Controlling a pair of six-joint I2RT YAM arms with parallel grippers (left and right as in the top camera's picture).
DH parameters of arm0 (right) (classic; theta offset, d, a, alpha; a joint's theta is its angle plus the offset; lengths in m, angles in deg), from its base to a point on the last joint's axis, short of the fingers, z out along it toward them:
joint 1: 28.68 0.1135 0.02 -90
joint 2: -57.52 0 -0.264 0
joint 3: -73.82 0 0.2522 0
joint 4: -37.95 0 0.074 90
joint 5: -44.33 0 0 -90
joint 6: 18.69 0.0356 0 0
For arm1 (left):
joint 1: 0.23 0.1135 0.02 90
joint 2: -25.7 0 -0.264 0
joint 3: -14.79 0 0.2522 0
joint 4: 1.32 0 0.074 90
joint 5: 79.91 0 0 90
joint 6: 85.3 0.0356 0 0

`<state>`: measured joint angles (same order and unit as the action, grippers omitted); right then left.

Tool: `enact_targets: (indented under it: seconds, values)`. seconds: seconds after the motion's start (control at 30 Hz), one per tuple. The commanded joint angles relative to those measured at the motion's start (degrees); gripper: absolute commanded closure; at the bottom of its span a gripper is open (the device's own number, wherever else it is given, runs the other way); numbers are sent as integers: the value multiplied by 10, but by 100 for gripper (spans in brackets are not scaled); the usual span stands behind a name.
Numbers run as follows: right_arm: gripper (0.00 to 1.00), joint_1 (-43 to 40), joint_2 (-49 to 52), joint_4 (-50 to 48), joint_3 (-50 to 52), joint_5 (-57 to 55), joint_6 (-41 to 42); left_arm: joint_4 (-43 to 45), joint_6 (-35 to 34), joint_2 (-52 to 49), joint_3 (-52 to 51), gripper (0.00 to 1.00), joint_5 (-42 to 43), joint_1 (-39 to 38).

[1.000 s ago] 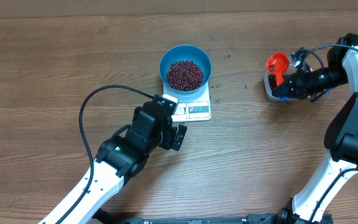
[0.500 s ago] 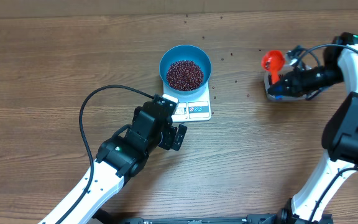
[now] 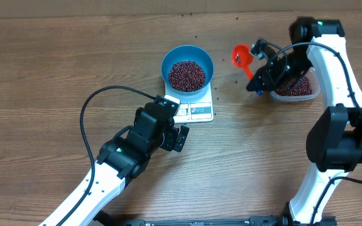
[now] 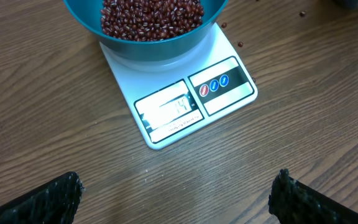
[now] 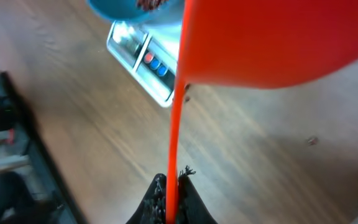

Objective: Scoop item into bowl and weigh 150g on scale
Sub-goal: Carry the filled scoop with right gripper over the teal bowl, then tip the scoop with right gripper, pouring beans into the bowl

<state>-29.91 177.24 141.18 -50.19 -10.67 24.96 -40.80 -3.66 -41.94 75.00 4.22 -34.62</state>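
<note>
Presently you are mid-carry: right claw (image 3: pixel 255 86) pinching the red scoop (image 3: pixel 241 56) by its handle, near the bowl (image 3: pixel 164 66) that holds beans (image 3: pixel 187 75) on the scale (image 3: pixel 197 112), left claw (image 4: pixel 176 202) spread beside the bowl; next, bring the scoop over the bowl and tip sparingly.

Overhead looks straight down; both wrist views, close and low, share the scale (image 4: pixel 185 93).

Far right on the wood-grain bench (image 3: pixel 43 63): clear plastic container (image 3: pixel 310 94); just left of it, red scoop (image 3: pixel 240 55), tilted.
</note>
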Motion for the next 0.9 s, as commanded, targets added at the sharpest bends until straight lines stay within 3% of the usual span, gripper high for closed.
enact_targets:
  seconds: [0.0, 0.2, 0.27, 0.5, 0.87]
  values:
    - [96, 36, -28, -27, -42, -45, 52, 0, 7, -2, 3, 0, -7, 3]
    - [96, 141, -28, -122, -46, -200, 149, 0, 7, -2, 3, 0, -7, 3]
    - [96, 205, -28, -170, -46, -346, 188, 0, 7, -2, 3, 0, -7, 3]
    - [96, 287, -28, -209, -46, -624, 224, 0, 7, -2, 3, 0, -7, 3]
    - [96, 306, -30, -193, -46, -644, 239, 0, 7, -2, 3, 1, -7, 3]
